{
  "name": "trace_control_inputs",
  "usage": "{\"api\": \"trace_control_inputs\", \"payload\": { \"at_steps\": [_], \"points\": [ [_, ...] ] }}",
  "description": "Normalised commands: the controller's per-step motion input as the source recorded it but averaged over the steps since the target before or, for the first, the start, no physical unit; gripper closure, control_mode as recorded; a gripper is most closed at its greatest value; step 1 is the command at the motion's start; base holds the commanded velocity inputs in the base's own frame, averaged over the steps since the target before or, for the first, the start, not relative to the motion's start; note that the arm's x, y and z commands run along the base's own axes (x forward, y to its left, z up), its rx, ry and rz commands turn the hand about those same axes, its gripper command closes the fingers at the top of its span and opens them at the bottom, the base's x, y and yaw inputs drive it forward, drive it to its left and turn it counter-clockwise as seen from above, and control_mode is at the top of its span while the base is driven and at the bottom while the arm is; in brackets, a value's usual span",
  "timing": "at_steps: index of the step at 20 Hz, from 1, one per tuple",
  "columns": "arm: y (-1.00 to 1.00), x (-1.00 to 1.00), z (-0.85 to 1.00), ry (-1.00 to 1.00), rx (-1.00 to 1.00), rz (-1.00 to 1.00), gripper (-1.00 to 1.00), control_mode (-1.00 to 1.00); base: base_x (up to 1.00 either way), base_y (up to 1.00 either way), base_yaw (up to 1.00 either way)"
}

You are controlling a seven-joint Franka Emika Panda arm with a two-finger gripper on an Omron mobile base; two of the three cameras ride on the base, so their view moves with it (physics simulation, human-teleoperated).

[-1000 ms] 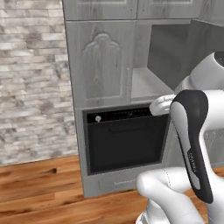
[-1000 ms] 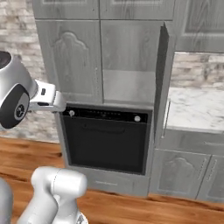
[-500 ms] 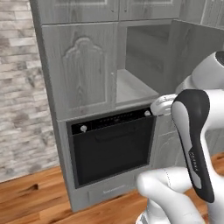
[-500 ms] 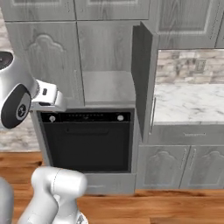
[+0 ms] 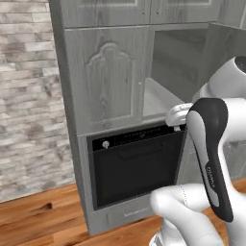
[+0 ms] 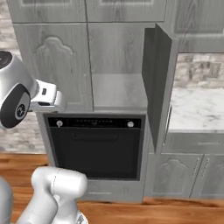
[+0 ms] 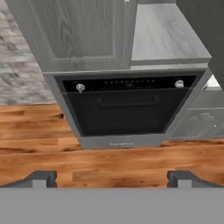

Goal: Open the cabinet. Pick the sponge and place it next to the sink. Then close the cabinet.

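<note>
Your cabinet [image 6: 118, 65] has its right door [image 6: 156, 83] swung open, so the shelf [image 6: 118, 89] is reachable. Your fingers [image 7: 111, 178] are spread wide and hold nothing.

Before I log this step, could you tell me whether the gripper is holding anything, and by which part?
Nothing is held. The gripper is open, its fingertips wide apart with only floor between them, facing the oven below the cabinet.

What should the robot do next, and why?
Probably lift the hand toward the open side of the cabinet. Its right door stands swung out, the left door is shut, and the gripper, jaws wide apart, points down at the oven and floor. No sponge shows on the visible shelf.
</note>
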Motion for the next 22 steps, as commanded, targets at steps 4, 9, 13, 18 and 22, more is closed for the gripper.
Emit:
{"api": "trace_control_inputs", "payload": {
  "at_steps": [4, 9, 13, 18, 22],
  "points": [
    [0.0, 0.0, 0.0, 0.0, 0.0, 0.0, -1.0, 1.0, 0.28, 0.0, 0.31],
    [0.0, 0.0, 0.0, 0.0, 0.0, 0.0, -1.0, 1.0, 0.28, -0.04, 0.33],
    [0.0, 0.0, 0.0, 0.0, 0.0, 0.0, -1.0, 1.0, 0.29, -0.29, 0.28],
    [0.0, 0.0, 0.0, 0.0, 0.0, 0.0, -1.0, 1.0, 0.36, -0.46, 0.19],
    [0.0, 0.0, 0.0, 0.0, 0.0, 0.0, -1.0, 1.0, 0.29, -0.67, 0.05]
  ]
}}
